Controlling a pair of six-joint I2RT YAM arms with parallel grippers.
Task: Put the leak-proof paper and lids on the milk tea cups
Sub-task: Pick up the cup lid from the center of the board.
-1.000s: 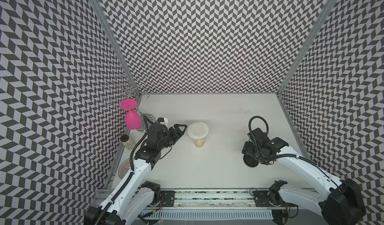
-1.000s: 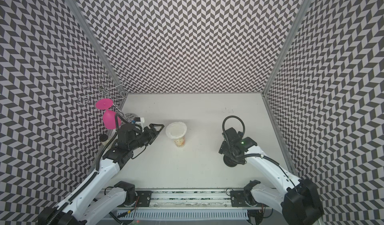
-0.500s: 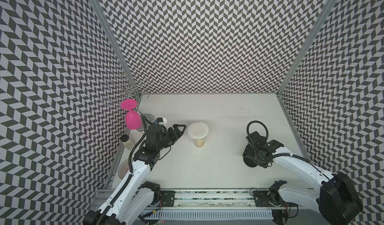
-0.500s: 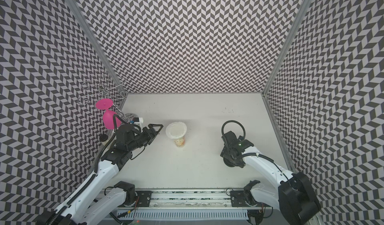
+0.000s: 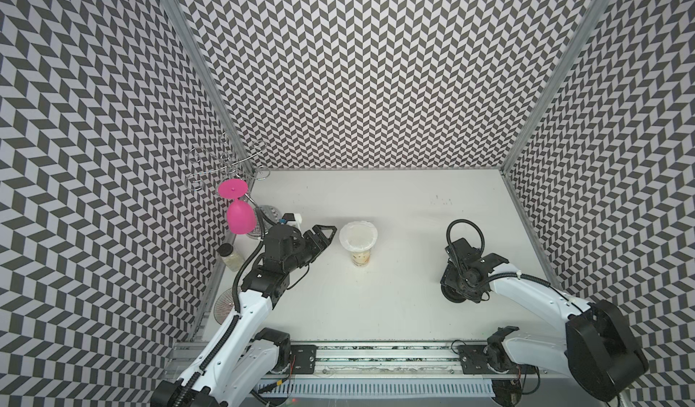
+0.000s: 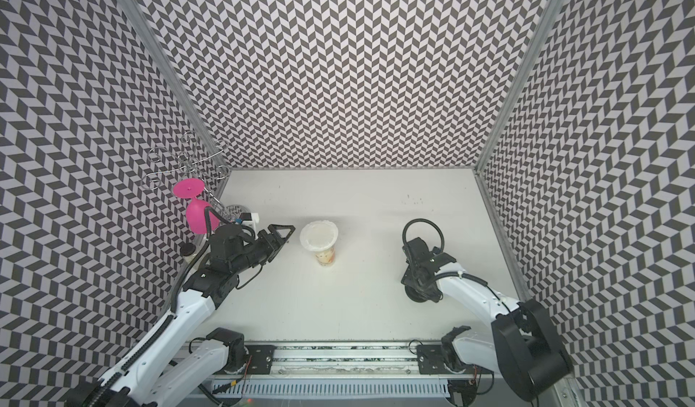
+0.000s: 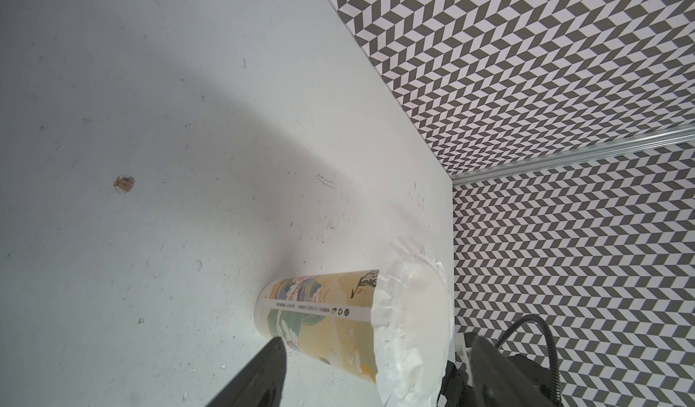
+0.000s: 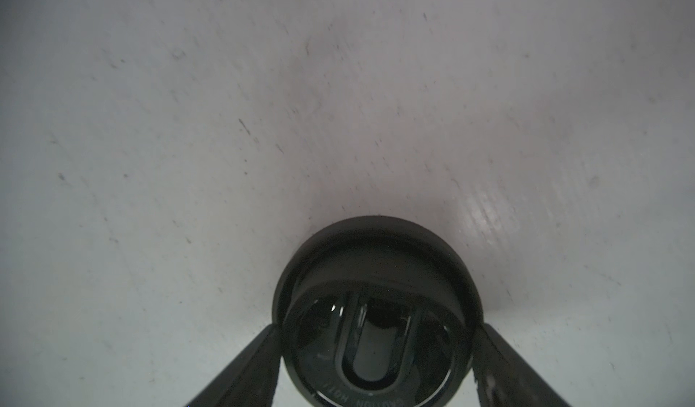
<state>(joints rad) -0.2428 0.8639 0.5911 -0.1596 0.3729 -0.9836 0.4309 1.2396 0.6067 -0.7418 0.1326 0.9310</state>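
Observation:
The milk tea cup [image 5: 360, 262] [image 6: 325, 257] stands upright mid-table, cream with yellowish print. The leak-proof paper [image 5: 358, 236] [image 6: 319, 236] lies crinkled over its mouth, and its edge hangs down the side in the left wrist view [image 7: 410, 330]. My left gripper [image 5: 326, 234] [image 7: 376, 341] hovers just left of the cup, open and holding nothing. My right gripper [image 8: 378, 326] is down at the table on the right. Its fingers flank a black lid [image 8: 376, 292] [image 5: 453, 295] that lies flat.
A pink goblet [image 5: 239, 217] hangs upside down from a wire rack [image 5: 225, 164] at the left wall. A small jar with a black cap [image 5: 228, 258] and a clear ribbed disc [image 5: 225, 307] sit along that wall. Patterned walls enclose three sides.
My right arm has pulled in and lowered over the black lid, and its jaws have narrowed around it. The left arm, cup and paper have not moved.

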